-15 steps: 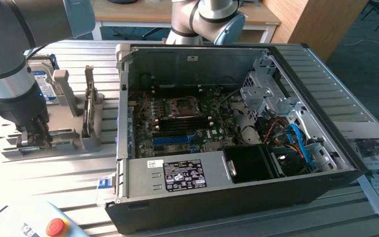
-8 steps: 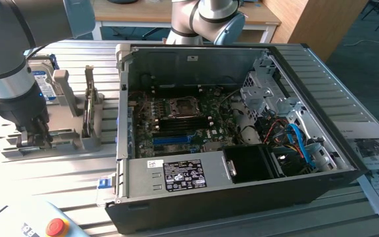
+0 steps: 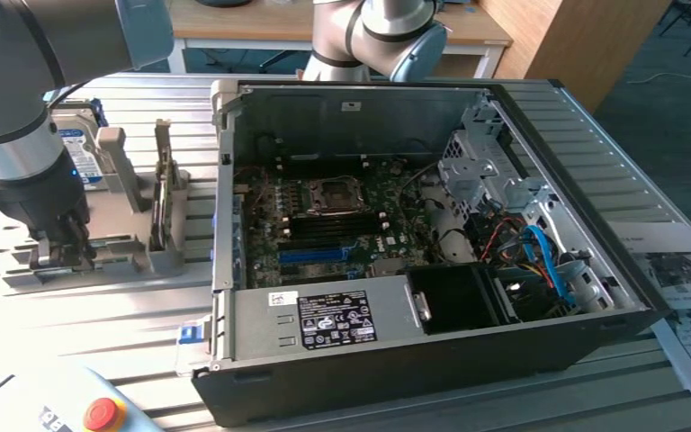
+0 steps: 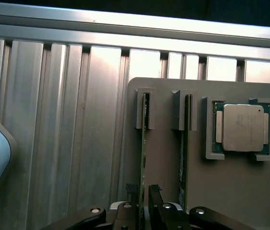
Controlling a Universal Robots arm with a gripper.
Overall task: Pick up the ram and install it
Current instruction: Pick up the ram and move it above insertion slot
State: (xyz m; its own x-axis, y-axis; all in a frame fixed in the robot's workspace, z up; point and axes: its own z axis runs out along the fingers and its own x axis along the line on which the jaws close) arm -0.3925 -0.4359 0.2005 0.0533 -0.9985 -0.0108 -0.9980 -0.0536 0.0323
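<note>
The ram (image 4: pixel 144 143) stands on edge in a slot of the grey holder (image 4: pixel 163 158), a thin green stick seen from above. A second stick like it (image 4: pixel 186 153) sits in the neighbouring slot. My gripper (image 4: pixel 143 194) is low over the near end of the first stick. It is mostly shut, with one dark finger (image 4: pixel 155 191) on each side of the stick and a small gap showing. In the exterior view the gripper (image 3: pixel 58 256) is down at the holder (image 3: pixel 141 261), to the left of the open computer case (image 3: pixel 417 225).
A square silver processor (image 4: pixel 242 127) lies in a recess of the holder beside the sticks. A hard drive (image 3: pixel 76 144) stands behind the arm. Inside the case lie the motherboard (image 3: pixel 334 216) and its blue slots (image 3: pixel 316 255). Papers (image 3: pixel 687 288) lie on the exterior view's right.
</note>
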